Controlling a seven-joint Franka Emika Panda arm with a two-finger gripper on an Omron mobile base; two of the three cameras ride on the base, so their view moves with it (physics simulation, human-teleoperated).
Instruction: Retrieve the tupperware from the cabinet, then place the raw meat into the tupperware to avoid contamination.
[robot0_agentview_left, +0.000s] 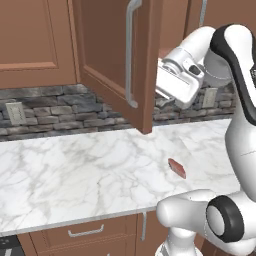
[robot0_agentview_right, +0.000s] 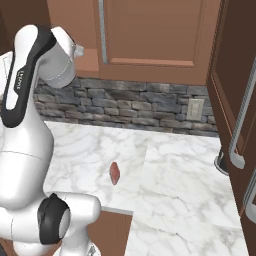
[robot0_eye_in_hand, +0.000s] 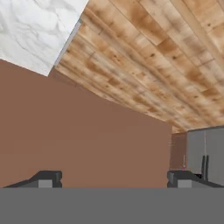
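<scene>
Hand view: two-finger gripper has jaws spread wide, holding nothing, facing a plain brown panel. Small red-pink raw meat slab lies on the white marble counter. Beyond, the reddish-brown wall cabinet's open door stands just beside the wrist; a swing risks clipping it. Tupperware not located.

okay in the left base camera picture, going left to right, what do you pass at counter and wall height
Wall outlet → open cabinet door with its silver bar handle → raw meat on the marble counter → robot arm's white base.
</scene>
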